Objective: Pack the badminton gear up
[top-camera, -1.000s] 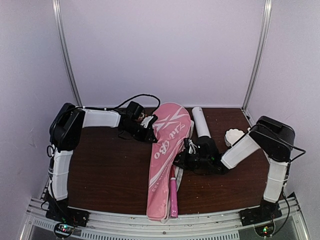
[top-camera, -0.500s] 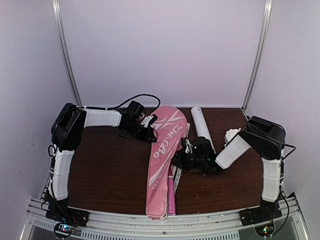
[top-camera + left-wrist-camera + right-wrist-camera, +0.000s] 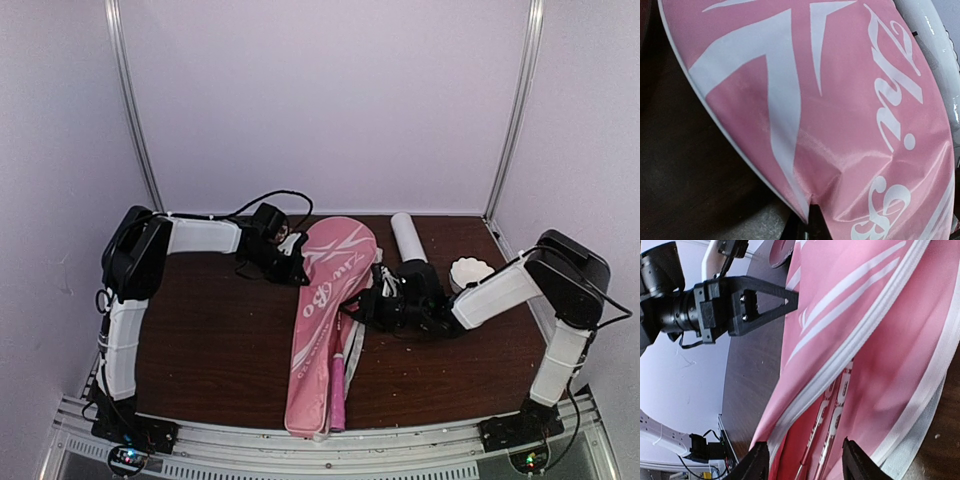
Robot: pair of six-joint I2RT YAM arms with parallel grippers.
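The pink racket-shaped bag (image 3: pixel 330 290) lies lengthwise down the table's middle. One pink racket handle sticks out of its near end. My left gripper (image 3: pixel 298 265) is shut on the bag's far left edge, and the left wrist view shows the bag fabric (image 3: pixel 840 100) puckered at my left gripper (image 3: pixel 812 222). My right gripper (image 3: pixel 368 303) is at the bag's right side, open. In the right wrist view its fingers (image 3: pixel 757 462) straddle the bag's open white-trimmed edge (image 3: pixel 850 340), with two racket shafts (image 3: pixel 832 415) inside. A white tube (image 3: pixel 407 237) lies behind it.
A white fluted bowl stands at the right, beside my right forearm. A dark round dish (image 3: pixel 781 254) sits past the bag's far end, near the left gripper. Metal frame posts (image 3: pixel 135 110) flank the back wall, and a rail runs along the near edge.
My right gripper has opened and shifted a little farther back, with its arm swung out to the right. The bag's near end slid slightly left. The left gripper keeps its hold.
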